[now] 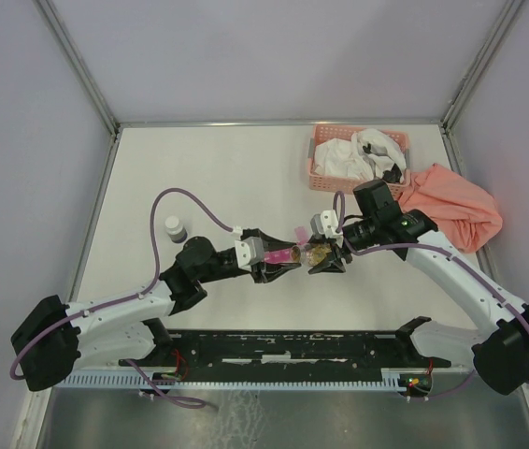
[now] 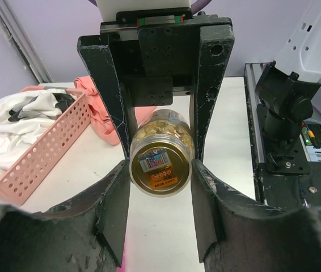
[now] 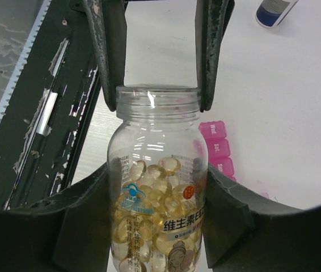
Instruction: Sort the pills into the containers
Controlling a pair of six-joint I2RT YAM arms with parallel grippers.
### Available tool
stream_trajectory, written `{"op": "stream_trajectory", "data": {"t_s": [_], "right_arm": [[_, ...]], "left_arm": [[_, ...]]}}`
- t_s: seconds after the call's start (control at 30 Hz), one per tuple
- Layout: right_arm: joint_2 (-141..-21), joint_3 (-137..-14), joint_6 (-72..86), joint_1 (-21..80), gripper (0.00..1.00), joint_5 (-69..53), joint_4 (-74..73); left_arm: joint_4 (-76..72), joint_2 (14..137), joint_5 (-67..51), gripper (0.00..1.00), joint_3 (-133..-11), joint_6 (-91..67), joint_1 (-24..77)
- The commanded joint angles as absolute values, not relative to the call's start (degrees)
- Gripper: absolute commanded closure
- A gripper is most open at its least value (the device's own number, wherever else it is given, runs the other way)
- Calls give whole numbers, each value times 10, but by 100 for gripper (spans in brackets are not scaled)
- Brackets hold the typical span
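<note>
A clear pill bottle (image 1: 322, 254) full of yellow softgels lies level above the table between both grippers. My right gripper (image 3: 157, 175) is shut on its labelled body (image 3: 157, 209). My left gripper (image 2: 160, 190) closes on the bottle's cap end, a gold disc with a sticker (image 2: 160, 170); its fingers (image 3: 112, 56) flank the clear cap in the right wrist view. The magenta pill-organizer strip (image 1: 281, 253) lies on the table under the grippers. Its lids, marked Wed., Sat., Sun. (image 3: 217, 147), are shut. A pink sliver of it (image 2: 122, 262) shows in the left wrist view.
A salmon lattice basket (image 1: 325, 178) with white cloth stands at the back right, also in the left wrist view (image 2: 41, 153). A salmon cloth (image 1: 451, 210) lies beside it. A small white bottle (image 1: 176, 227) stands at the left. A black rail (image 1: 283, 346) runs along the near edge.
</note>
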State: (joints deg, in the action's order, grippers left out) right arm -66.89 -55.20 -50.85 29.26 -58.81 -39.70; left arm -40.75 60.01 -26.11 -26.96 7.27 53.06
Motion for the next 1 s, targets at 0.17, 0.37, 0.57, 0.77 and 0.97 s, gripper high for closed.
{"op": "stream_trajectory", "data": {"t_s": [0.17,0.37,0.57,0.77,0.97], "right_arm": [[-677,-581,-500,298,98,-579,-386],[-693,-587,-438,297,98,-538,-350],[-707,-588,-392,297,98,-506,-326],[-716,-592,-379,298,98,-499,-323],[-716,-593,-377,297,98,-503,-324]], "left_arm": [[-425,597,-264,94,-295,2,529],[-465,594,-216,97,-264,-170,529],[-445,558,-62,97,-242,-434,540],[-347,564,-22,97,-281,-467,562],[-319,569,-22,77,-291,-441,563]]}}
